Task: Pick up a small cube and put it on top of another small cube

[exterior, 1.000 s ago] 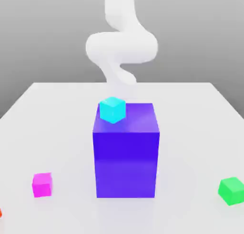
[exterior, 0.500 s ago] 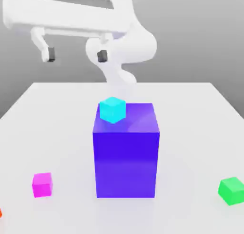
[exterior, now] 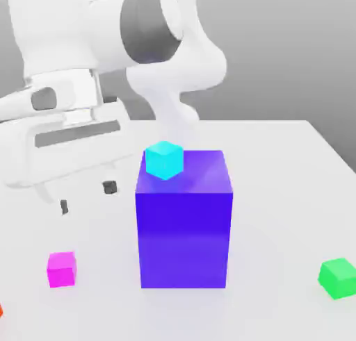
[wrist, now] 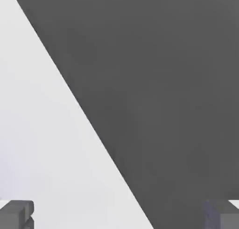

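Observation:
The small magenta cube (exterior: pixel 61 269) lies on the white table (exterior: pixel 278 166) at the exterior view's lower left. My gripper (exterior: pixel 86 197) hangs above and a little behind it, open, with nothing between its dark fingertips (exterior: pixel 109 187). A cyan cube (exterior: pixel 164 159) rests on the left part of the top of the big blue-violet block (exterior: pixel 183 225). A green cube (exterior: pixel 338 278) sits at the exterior view's lower right. In the hand view the two grey fingertips (wrist: pixel 16 214) stand far apart over the table's edge.
The tall blue-violet block stands in the middle of the table, just to the exterior view's right of my gripper. A sliver of a red object (exterior: pixel 1 310) shows at the exterior view's left edge. The arm's white links (exterior: pixel 174 62) rise behind the block.
The hand has come down from high above the table toward the magenta cube, staying open. The cubes have not moved.

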{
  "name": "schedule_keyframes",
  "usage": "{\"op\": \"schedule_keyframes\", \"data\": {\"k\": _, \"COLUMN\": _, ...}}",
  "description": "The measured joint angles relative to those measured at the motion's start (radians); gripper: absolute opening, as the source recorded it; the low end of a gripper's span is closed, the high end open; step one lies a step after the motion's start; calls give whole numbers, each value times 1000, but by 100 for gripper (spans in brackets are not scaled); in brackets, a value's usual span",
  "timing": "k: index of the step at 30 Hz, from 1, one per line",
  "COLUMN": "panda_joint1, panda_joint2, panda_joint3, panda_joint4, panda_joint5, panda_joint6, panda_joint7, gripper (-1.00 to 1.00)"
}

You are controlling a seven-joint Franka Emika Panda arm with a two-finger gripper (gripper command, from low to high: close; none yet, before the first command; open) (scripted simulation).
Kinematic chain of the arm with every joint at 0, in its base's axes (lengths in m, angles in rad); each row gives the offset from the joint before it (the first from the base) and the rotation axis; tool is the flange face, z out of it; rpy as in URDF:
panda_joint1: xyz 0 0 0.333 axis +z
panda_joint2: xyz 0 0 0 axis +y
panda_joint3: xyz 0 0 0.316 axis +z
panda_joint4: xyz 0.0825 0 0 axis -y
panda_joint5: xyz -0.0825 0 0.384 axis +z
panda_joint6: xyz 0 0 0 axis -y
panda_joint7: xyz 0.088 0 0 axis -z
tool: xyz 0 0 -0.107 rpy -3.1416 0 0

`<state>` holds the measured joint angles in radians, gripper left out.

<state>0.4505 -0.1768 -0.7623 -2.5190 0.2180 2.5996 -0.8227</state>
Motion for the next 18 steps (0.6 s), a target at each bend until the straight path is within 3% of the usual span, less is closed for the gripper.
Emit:
{"op": "schedule_keyframes", "data": {"k": 8, "panda_joint1": 12, "panda_joint2": 160, "panda_joint3": -76, "panda_joint4": -41, "panda_joint5": 138, "panda_joint6": 50, "panda_joint7": -402, "gripper": 0}}
{"op": "schedule_keyframes", "data": {"k": 18, "panda_joint1": -101, "panda_joint2": 334, "panda_joint3": -37, "panda_joint4": -96, "panda_joint5": 231, "panda_joint6": 122, "panda_joint7": -847, "gripper": 0}}
